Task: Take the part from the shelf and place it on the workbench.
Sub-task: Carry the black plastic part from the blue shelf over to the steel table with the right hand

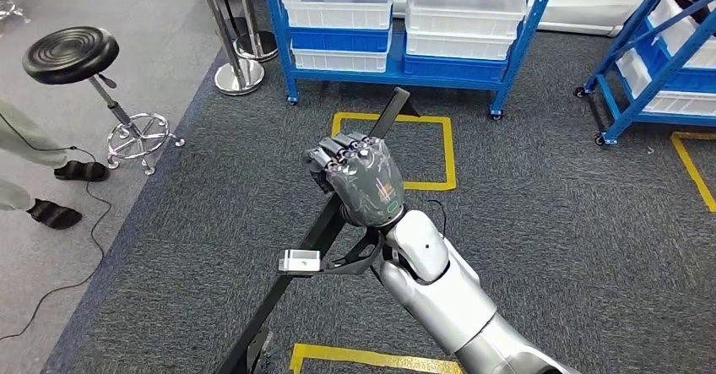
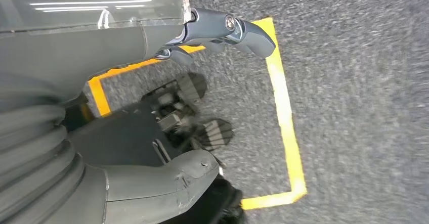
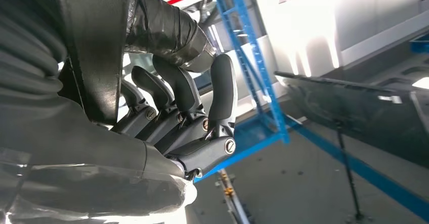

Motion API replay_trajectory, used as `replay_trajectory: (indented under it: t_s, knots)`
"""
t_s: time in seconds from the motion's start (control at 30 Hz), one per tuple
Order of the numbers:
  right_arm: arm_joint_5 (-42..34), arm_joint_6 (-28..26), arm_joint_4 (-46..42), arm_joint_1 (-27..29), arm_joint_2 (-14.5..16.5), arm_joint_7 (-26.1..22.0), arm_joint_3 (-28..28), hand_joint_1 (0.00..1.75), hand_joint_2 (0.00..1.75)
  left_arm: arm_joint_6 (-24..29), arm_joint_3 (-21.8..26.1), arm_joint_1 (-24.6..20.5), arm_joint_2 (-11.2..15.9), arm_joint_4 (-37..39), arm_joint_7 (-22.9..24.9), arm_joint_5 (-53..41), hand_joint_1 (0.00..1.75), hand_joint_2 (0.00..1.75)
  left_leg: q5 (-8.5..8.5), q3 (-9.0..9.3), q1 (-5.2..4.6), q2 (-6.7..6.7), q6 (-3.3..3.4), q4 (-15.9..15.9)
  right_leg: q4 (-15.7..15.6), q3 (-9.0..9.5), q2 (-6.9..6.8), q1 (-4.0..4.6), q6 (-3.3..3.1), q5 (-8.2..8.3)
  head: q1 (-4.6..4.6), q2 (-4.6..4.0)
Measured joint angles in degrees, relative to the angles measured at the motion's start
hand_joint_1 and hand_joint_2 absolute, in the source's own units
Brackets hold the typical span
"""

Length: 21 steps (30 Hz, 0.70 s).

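The right hand [image 1: 359, 176] closes round a long black part [image 1: 291, 285], and its fingers cover the stretch they grip; the part's lower end runs off the bottom of the head view. A person [image 1: 25, 167] at the left edge is cut down to trouser legs and dark shoes. The blue shelf [image 1: 405, 28] loses its upper levels past the top edge, and what its white bins [image 1: 338, 2] hold cannot be made out. In the left wrist view the carpet [image 2: 354, 107] is smeared with blur, and the left hand [image 2: 202, 37] is open, its fingers and thumb held apart.
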Motion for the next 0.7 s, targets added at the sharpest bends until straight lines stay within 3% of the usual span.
replay_trajectory:
  t_s: [0.1, 0.17, 0.23, 0.27, 0.3, 0.33, 0.37, 0.43, 0.47, 0.53, 0.63, 0.7]
  knots:
    - [0.0, 0.0, -0.1, -0.2, -0.2, 0.1, 0.0, 1.75, 1.75, 0.0, 0.0, 0.0, -0.3, 0.0, -0.1, 0.0, 0.0, 1.75, 0.51, -0.16, -0.13, -1.15, 1.09, -1.0, -0.2, 0.1, -1.04, 0.05, 1.0, 0.12, 0.01, 0.0]
    - [0.0, 0.0, -0.3, -0.3, -0.2, 0.1, 0.1, 1.75, 1.75, 0.0, 0.0, 0.0, -0.5, 0.0, -0.1, 0.0, 0.0, 1.75, 1.23, -0.17, 0.2, -2.16, 1.87, -1.5, 1.8, -0.71, 0.82, -0.15, 1.59, -1.56, 0.02, 0.0]
    - [0.0, 0.0, -0.3, -0.3, -0.5, 0.2, 0.2, 1.75, 1.75, 0.0, 0.0, -0.2, -0.7, 0.0, -0.1, 0.0, 0.0, 1.75, 1.69, -0.46, 0.28, -3.13, 2.4, -1.7, 8.2, -3.51, 3.4, -0.31, 1.87, -5.37, 0.03, 0.0]
    - [0.0, 0.0, -0.3, -0.3, -0.7, 0.2, 0.2, 1.75, 1.75, 0.0, 0.0, -0.2, -0.8, 0.0, -0.1, 0.0, 0.0, 1.75, 1.79, -0.66, 0.23, -3.64, 2.54, -1.7, 12.1, -5.25, 3.95, -0.33, 1.92, -7.09, 0.04, 0.0]
    - [-0.1, 0.0, -0.3, -0.2, -1.0, 0.2, 0.3, 1.75, 1.75, 0.0, 0.0, -0.2, -0.8, 0.0, -0.1, 0.0, 0.0, 1.75, 1.84, -0.81, 0.19, -4.17, 2.59, -1.6, 14.7, -6.47, 4.14, -0.33, 1.96, -7.81, 0.05, 0.0]
    - [-0.4, 0.0, -0.3, -0.2, -1.2, 0.2, 0.4, 1.75, 1.75, 0.0, 0.0, -0.2, -0.9, 0.0, -0.1, 0.0, 0.0, 1.75, 1.84, -0.92, 0.16, -4.63, 2.6, -1.4, 15.4, -6.78, 4.21, -0.34, 1.96, -7.38, 0.04, 0.0]
    - [-0.9, 0.1, -0.4, -0.2, -1.3, 0.2, 0.5, 1.75, 1.75, 0.0, 0.0, -0.1, -0.9, 0.0, -0.1, 0.0, 0.0, 1.75, 1.8, -0.98, 0.15, -5.07, 2.54, -1.2, 13.9, -6.04, 4.23, -0.35, 1.88, -5.94, 0.04, 0.0]
    - [-2.8, 0.1, -0.6, -0.2, -1.4, -0.1, 0.6, 1.75, 1.75, -0.1, -0.1, -0.2, -0.9, 0.0, -0.1, 0.0, 0.0, 1.75, 1.49, -1.08, 0.09, -5.6, 2.22, -0.6, 6.8, -2.52, 4.3, -0.3, 1.55, -2.19, 0.04, 0.0]
    - [-3.7, 0.1, -0.7, -0.2, -1.4, -0.4, 0.6, 1.75, 1.75, -0.1, -0.2, -0.2, -0.9, 0.0, -0.1, -0.1, 0.0, 1.75, 1.31, -1.25, -0.03, -5.77, 2.0, -0.2, 3.7, -1.11, 4.37, -0.25, 1.35, -1.12, 0.04, 0.0]
    - [-4.8, 0.1, -1.0, -0.2, -1.5, -0.7, 0.7, 1.75, 1.75, -0.1, -0.4, -0.2, -0.9, 0.0, -0.1, -0.1, 0.0, 1.75, 1.16, -1.63, -0.25, -5.8, 1.5, 0.1, 1.0, -0.15, 4.56, -0.12, 0.98, -0.76, 0.01, 0.0]
    - [-6.2, 0.1, -1.4, -0.1, -1.5, -1.4, 0.8, 1.75, 1.75, -0.1, -0.5, -0.1, -0.8, 0.0, -0.2, -0.1, 0.0, 1.75, 0.69, -2.02, -0.2, -5.36, 0.65, 0.5, 0.4, -0.24, 4.85, -0.28, 0.16, -0.35, -0.01, 0.0]
    - [-7.5, 0.1, -1.7, -0.2, -1.5, -2.1, 0.8, 1.75, 1.75, 0.0, -0.5, -0.1, -0.8, 0.0, -0.3, 0.0, 0.0, 1.75, -1.9, -3.61, 0.0, -4.68, -0.05, 4.3, 0.0, -0.11, 4.9, -0.54, -0.38, -0.05, -0.02, 0.0]
